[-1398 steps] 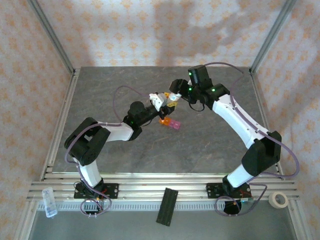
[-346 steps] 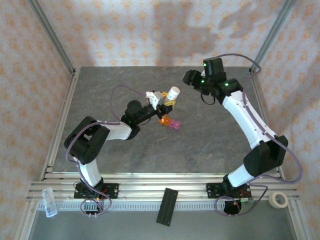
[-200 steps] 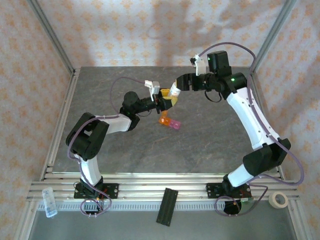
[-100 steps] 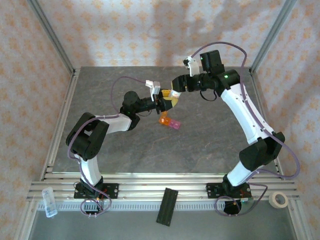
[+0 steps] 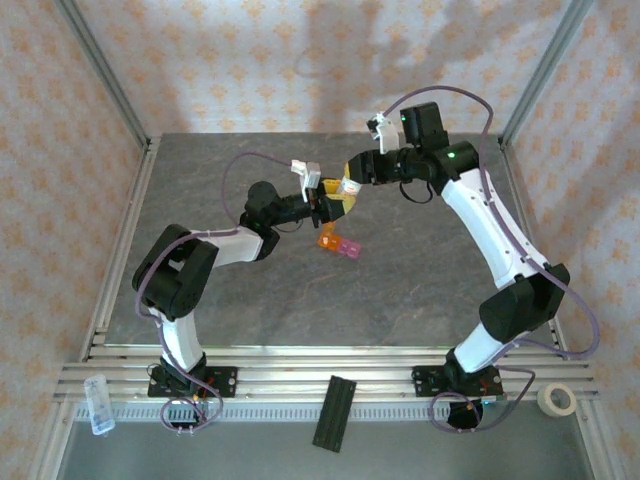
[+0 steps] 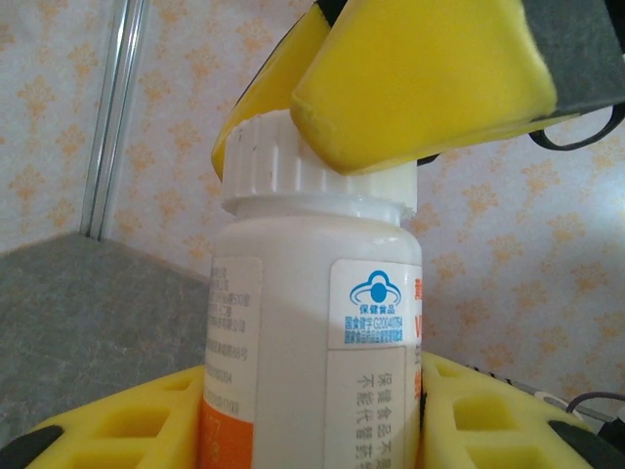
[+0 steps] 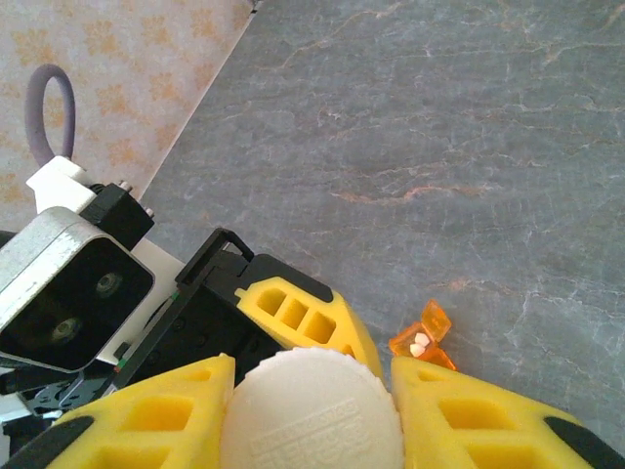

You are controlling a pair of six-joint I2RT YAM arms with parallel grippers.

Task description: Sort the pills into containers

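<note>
Left tool grasps the bottle, right tool clenches its cap, and the containers lie near them on the surface, orange end upper-left, pink lower-right from above; the right wrist view adds white pills in the orange cell.

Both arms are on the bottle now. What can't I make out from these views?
- Bottle contents: left wrist view, the white wall and label hide them.
- Bottle base: left wrist view, cut off by the lower edge.
- Pink container: right wrist view, behind the right finger; top view, too small to see pills.
- Orange container: right wrist view, partly behind that finger, so no pill count.
</note>
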